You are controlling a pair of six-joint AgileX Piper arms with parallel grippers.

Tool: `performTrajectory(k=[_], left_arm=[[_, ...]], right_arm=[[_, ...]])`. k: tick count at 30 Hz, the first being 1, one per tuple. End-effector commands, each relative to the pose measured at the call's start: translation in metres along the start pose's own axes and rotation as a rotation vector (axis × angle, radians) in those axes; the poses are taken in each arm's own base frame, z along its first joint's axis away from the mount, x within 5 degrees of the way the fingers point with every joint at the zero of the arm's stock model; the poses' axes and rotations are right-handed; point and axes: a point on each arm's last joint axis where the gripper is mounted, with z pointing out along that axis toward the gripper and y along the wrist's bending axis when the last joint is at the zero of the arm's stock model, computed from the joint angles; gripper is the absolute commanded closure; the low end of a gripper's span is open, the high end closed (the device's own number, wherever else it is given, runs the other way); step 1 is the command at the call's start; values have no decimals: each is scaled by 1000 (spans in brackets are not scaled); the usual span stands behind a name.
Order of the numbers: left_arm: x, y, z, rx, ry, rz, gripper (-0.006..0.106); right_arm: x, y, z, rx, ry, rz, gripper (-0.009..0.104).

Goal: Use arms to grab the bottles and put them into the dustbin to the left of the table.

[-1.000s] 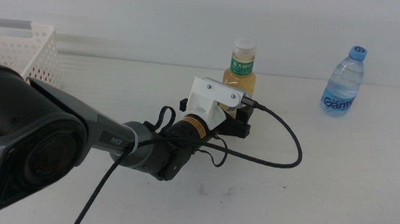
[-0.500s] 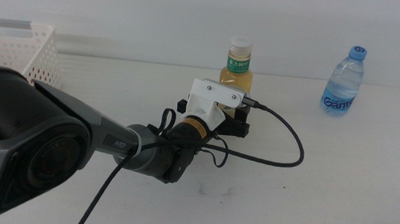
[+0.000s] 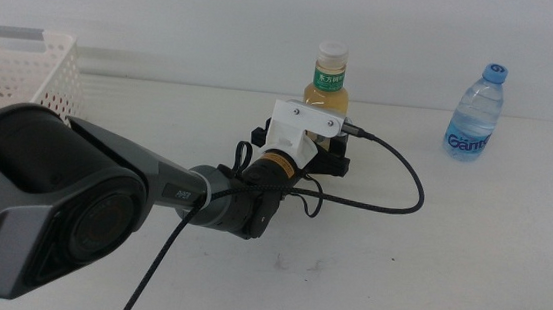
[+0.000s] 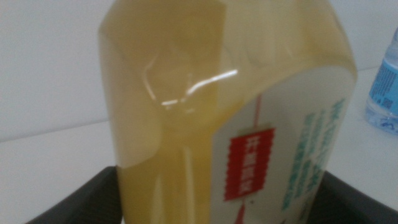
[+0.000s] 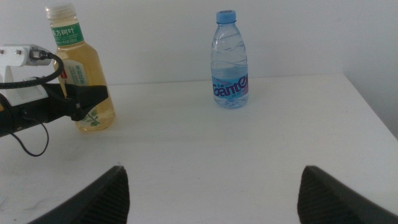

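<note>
The yellow tea bottle (image 3: 330,79) with white cap and green label stands at the back middle of the white table (image 3: 448,260). My left gripper (image 3: 326,139) reaches in from the left and its jaws sit on both sides of the bottle's lower body, open around it; the bottle (image 4: 211,99) fills the left wrist view. The right wrist view shows a dark jaw across the bottle (image 5: 84,74). The clear blue-capped water bottle (image 3: 476,112) stands at the back right. My right gripper (image 5: 211,193) is open and empty, high over the table's near side. The red can is out of view.
The white perforated dustbin (image 3: 24,63) stands at the far left edge. A black cable (image 3: 393,200) loops from the left wrist across the table's middle. The water bottle (image 5: 231,62) stands apart from the tea bottle.
The left arm has pushed farther over the table, and the tea bottle has shifted slightly back and left with the gripper. The water bottle has not moved.
</note>
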Motion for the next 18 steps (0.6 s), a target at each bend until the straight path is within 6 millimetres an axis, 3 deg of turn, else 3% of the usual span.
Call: performTrajectory(k=[1, 5, 8, 15, 16, 18], left_arm=[[-3, 3, 5, -17, -8, -5, 8], [1, 3, 9, -21, 9, -10, 11], [5, 3, 10, -13, 25, 7, 24], [-6, 2, 9, -10, -13, 52, 79], [-12, 1, 4, -6, -4, 58, 90], [-21, 0, -6, -8, -7, 61, 100]], right_arm=[[0, 0, 0, 6, -13, -5, 6], [0, 0, 0, 6, -13, -5, 6], [0, 0, 0, 6, -13, -5, 6], [0, 0, 0, 6, -13, -5, 6], [0, 0, 0, 6, -13, -5, 6], [0, 0, 0, 6, -13, -5, 6]])
